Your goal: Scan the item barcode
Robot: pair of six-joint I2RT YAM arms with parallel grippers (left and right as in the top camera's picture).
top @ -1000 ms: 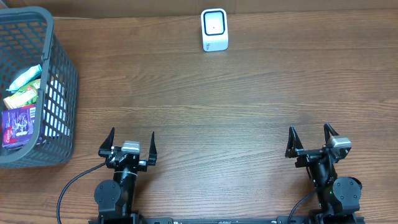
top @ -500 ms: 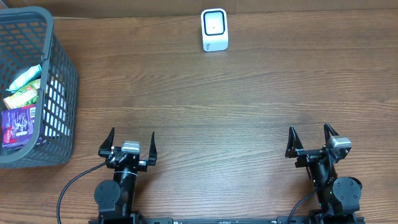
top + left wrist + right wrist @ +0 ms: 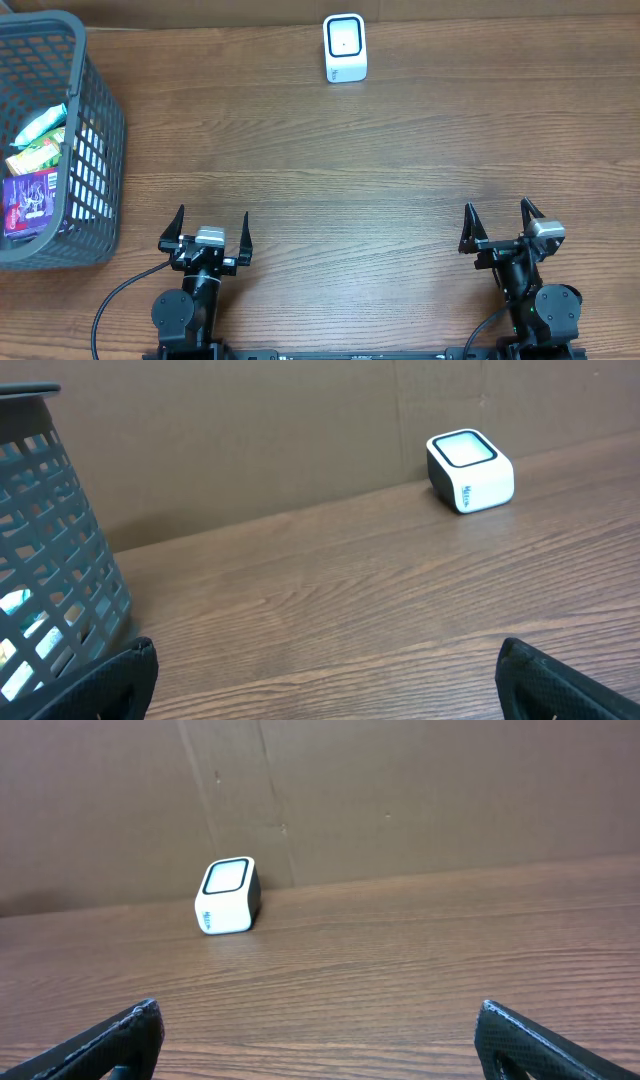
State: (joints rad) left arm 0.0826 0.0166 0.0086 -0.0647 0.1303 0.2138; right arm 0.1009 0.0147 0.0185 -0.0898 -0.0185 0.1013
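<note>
**Overhead view.** The wooden table (image 3: 330, 170) carries a grey basket (image 3: 100, 150) at its 9 o'clock edge. The left gripper (image 3: 213, 212) at 7 o'clock and the right gripper (image 3: 496, 204) at 5 o'clock both stand with fingers spread to their widest and hold nothing. A white scanner (image 3: 345, 47) sits at 12 o'clock, its window turned upward. The items to scan lie inside the basket: a purple packet (image 3: 28, 200) nearest 6 o'clock and a green packet (image 3: 38, 155) just beyond it toward 12. The purple packet probably handles as light, thin and flexible, with a slick film, so an exposed edge looks the best place to grip. Its printed face points up. Its long axis seems to run 12-to-6, though the basket rim hides part of it, and no barcode shows.
</note>
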